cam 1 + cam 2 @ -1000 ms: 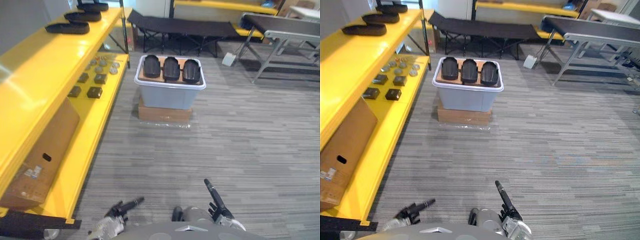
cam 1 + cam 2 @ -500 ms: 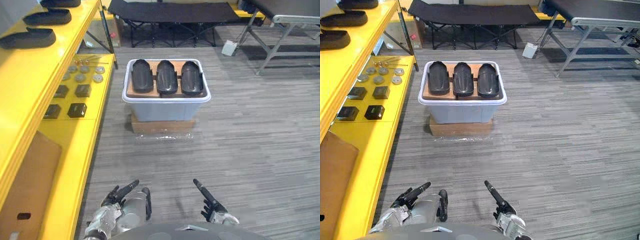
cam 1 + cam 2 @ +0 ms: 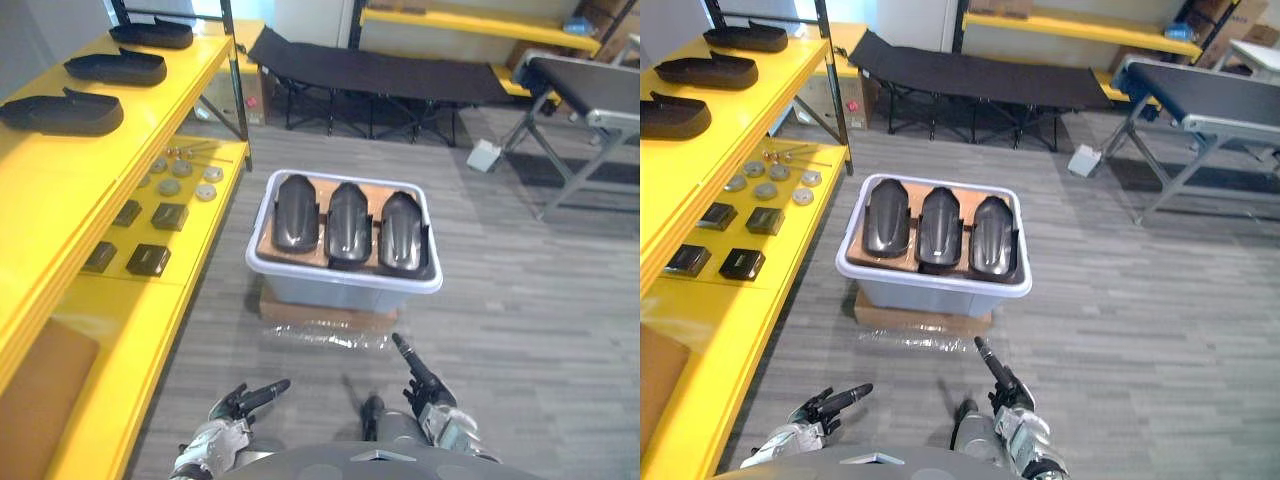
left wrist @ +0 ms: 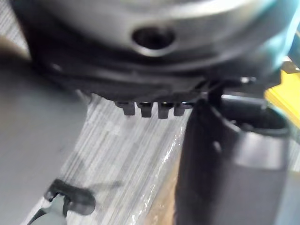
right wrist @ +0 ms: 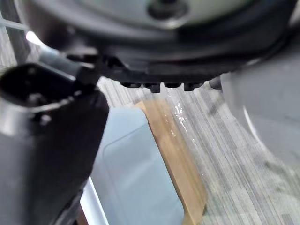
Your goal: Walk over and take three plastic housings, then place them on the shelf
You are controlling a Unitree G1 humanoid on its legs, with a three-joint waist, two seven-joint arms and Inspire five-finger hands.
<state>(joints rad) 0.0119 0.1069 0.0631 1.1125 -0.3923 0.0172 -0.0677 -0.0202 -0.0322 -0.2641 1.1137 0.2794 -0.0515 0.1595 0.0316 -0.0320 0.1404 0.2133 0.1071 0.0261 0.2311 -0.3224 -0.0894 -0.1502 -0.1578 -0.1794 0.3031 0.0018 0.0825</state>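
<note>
Three black housings (image 3: 349,222) lie side by side in a grey bin (image 3: 340,288) ahead; left hand (image 3: 230,407) and right hand (image 3: 430,393) hang low, fingers straight, empty; shells probably light, stiff, slick, so grip the long edges.

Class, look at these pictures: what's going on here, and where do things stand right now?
The robot faces a pale grey plastic bin on a cardboard box, and the bin holds three black moulded plastic housings side by side. Its left hand and right hand hang low and open, holding nothing, short of the bin. None has been taken yet. The yellow metal shelf stands on its left.
</note>
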